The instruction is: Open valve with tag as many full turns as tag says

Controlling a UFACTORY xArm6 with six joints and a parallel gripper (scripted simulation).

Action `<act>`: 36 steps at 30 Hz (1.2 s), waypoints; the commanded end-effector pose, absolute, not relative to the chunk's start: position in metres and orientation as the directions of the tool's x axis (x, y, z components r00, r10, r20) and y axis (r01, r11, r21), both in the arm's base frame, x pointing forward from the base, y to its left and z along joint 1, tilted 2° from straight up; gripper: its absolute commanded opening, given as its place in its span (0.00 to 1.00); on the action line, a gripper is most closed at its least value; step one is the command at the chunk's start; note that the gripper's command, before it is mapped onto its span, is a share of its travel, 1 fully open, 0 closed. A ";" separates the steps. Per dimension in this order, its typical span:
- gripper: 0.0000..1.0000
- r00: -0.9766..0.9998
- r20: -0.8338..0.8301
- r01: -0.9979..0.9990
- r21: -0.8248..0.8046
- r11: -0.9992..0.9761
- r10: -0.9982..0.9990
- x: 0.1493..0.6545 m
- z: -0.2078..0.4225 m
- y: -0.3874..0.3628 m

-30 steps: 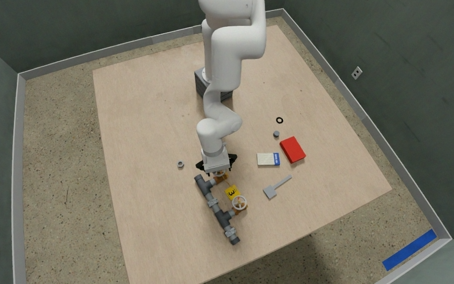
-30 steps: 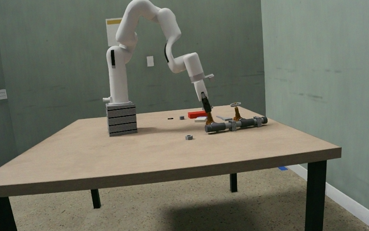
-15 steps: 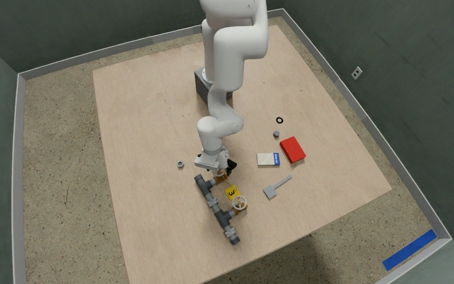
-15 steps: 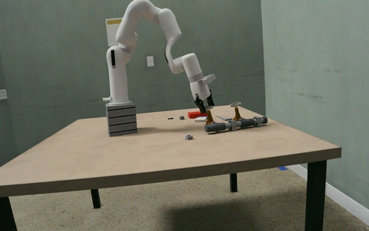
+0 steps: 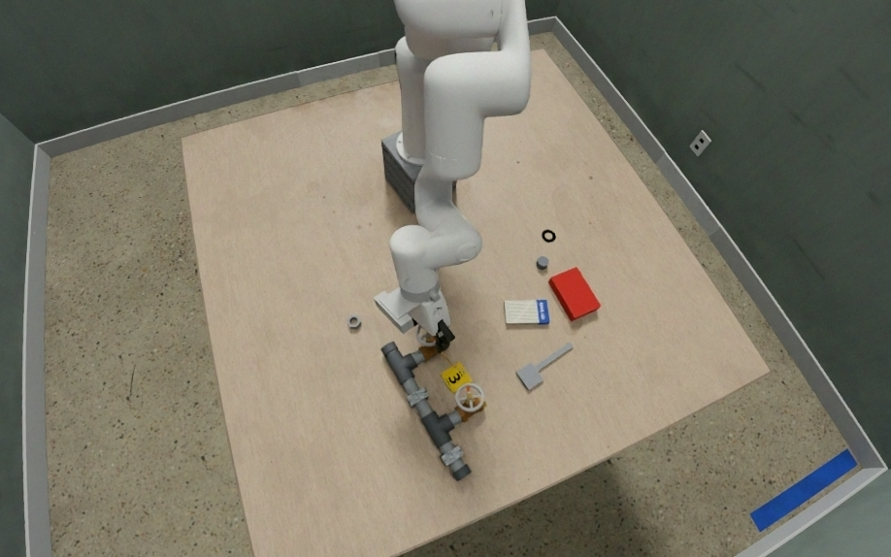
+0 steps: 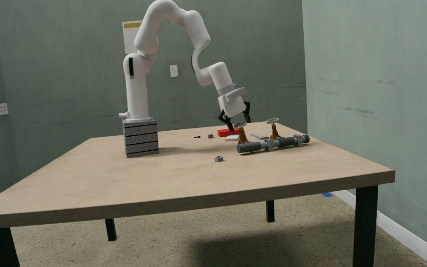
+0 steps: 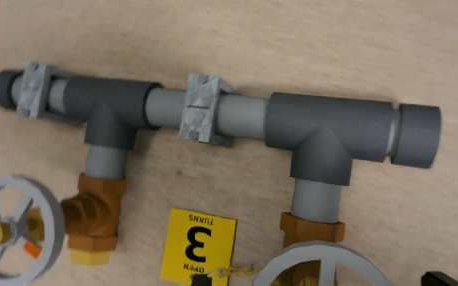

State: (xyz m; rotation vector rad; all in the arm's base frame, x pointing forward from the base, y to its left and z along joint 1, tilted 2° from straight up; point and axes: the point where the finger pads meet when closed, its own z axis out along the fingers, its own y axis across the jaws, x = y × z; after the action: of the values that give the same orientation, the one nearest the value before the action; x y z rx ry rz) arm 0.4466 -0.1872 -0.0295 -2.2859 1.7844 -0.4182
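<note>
A grey pipe point(image 5: 426, 409) point(image 6: 279, 142) point(image 7: 325, 120) lies on the table and carries two brass valves with grey handwheels. A yellow tag point(image 5: 455, 377) point(image 7: 198, 244) reading "3 turns" is chained to the valve nearer the robot base. That valve's handwheel point(image 6: 240, 124) point(image 7: 320, 247) sits right under my gripper point(image 5: 435, 337) point(image 6: 240, 123). The gripper is open and tilted, with its fingers on either side of the wheel and nothing held. The other valve's handwheel point(image 5: 465, 398) point(image 6: 272, 120) point(image 7: 51, 216) stands free further along the pipe.
To the right of the pipe lie a grey scraper point(image 5: 542, 367), a white and blue card point(image 5: 526, 311) and a red block point(image 5: 574, 293). A small grey cylinder point(image 5: 542, 262) and a black ring point(image 5: 548, 231) lie behind them. A grey nut point(image 5: 353, 321) point(image 6: 217, 158) lies to the left.
</note>
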 end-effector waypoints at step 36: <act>1.00 0.006 -0.018 -0.980 -0.198 -0.002 -1.000 0.448 -0.028 -0.188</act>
State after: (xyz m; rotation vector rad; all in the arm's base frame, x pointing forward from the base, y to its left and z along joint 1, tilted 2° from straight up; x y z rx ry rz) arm 0.4460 -0.1873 -0.0296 -2.0984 2.0835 -0.2095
